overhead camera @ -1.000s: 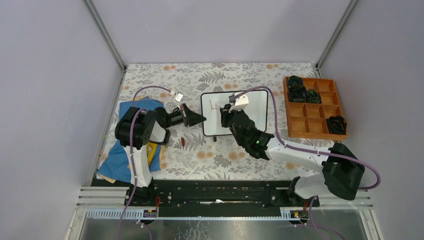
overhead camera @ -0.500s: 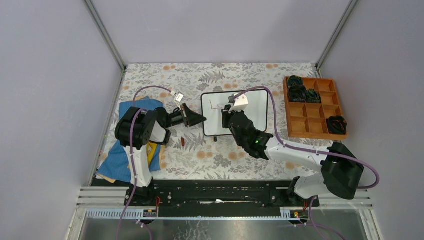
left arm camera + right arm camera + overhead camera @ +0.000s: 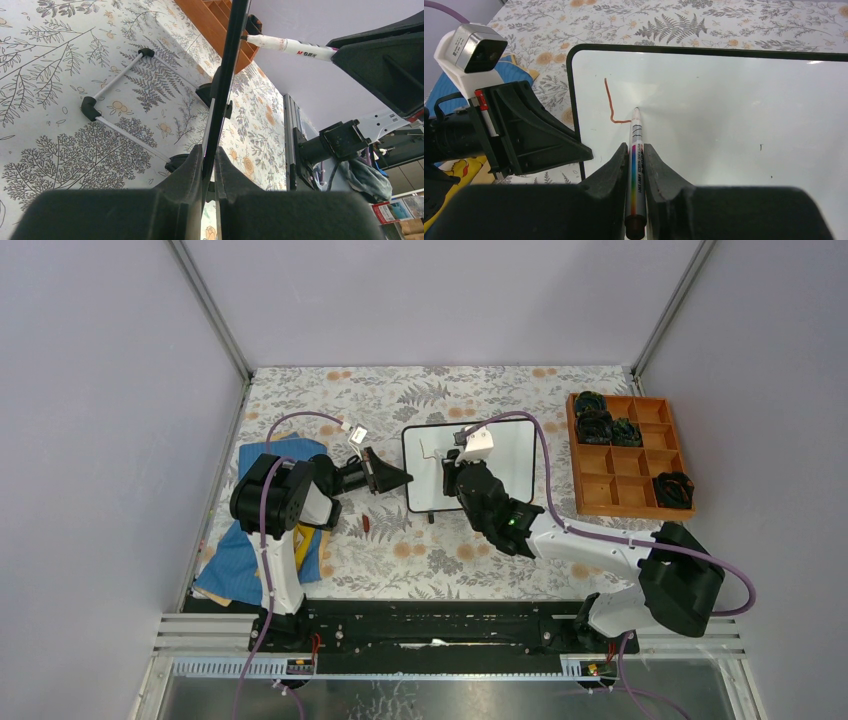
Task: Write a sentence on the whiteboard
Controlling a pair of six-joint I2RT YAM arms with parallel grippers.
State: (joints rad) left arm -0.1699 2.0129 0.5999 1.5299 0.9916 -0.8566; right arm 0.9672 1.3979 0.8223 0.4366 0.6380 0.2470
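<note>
The whiteboard (image 3: 505,455) stands mid-table, white with a thin black frame; it also shows in the right wrist view (image 3: 734,100) and edge-on in the left wrist view (image 3: 232,47). My left gripper (image 3: 398,478) is shut on its left edge (image 3: 212,155). My right gripper (image 3: 458,462) is shut on a marker (image 3: 635,165) with a rainbow stripe; its tip touches the board. Of the sentence only one red-brown "L"-shaped stroke (image 3: 611,105) shows, near the board's upper left. The marker also shows in the left wrist view (image 3: 287,45).
A wooden compartment tray (image 3: 630,452) with dark items stands at the right. Blue and yellow cloths (image 3: 245,550) lie at the left under my left arm. A small red-brown piece (image 3: 366,524) lies on the floral tablecloth near the board's foot (image 3: 431,517).
My right gripper with the marker has hardly moved on the board. The left arm and the board have not moved.
</note>
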